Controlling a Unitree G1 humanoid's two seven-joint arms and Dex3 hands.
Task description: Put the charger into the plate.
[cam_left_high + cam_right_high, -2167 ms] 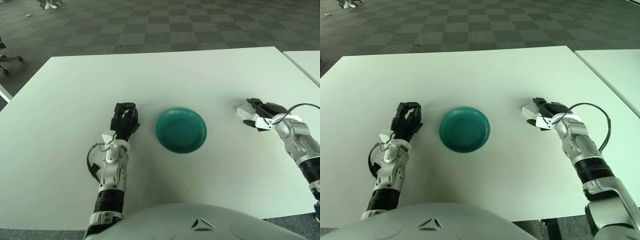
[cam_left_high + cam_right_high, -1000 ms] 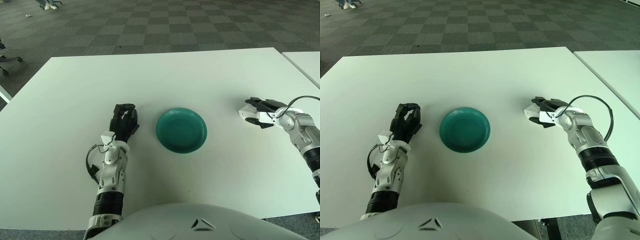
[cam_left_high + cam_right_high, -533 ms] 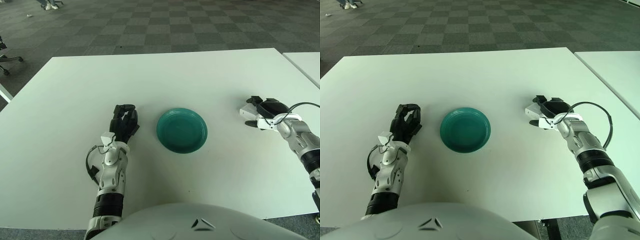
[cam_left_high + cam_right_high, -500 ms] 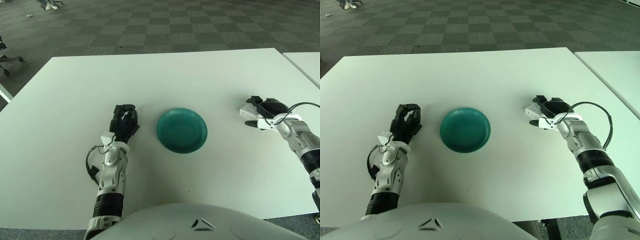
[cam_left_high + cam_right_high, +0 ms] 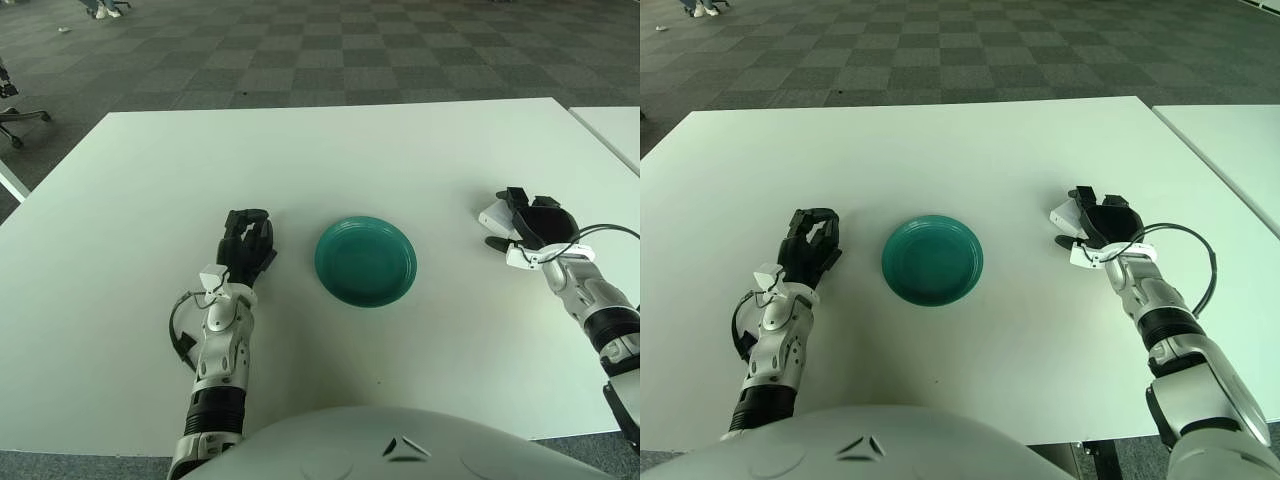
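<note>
The teal plate (image 5: 365, 262) lies empty in the middle of the white table (image 5: 300, 150). The white charger (image 5: 492, 217) is well to the plate's right, near the table's right side. My right hand (image 5: 518, 218) has its dark fingers curled around the charger's right end, one finger above it and one below, low over the table. My left hand (image 5: 247, 241) shows just left of the plate with its fingers curled and nothing in them.
A second white table (image 5: 618, 122) begins past a narrow gap at the far right. A black cable (image 5: 1200, 262) loops off my right wrist. Checked carpet lies beyond the table's far edge.
My right forearm has swung in toward me, so the hand now points away from me. The charger has stayed at about the same spot in its fingers. The left hand has not moved.
</note>
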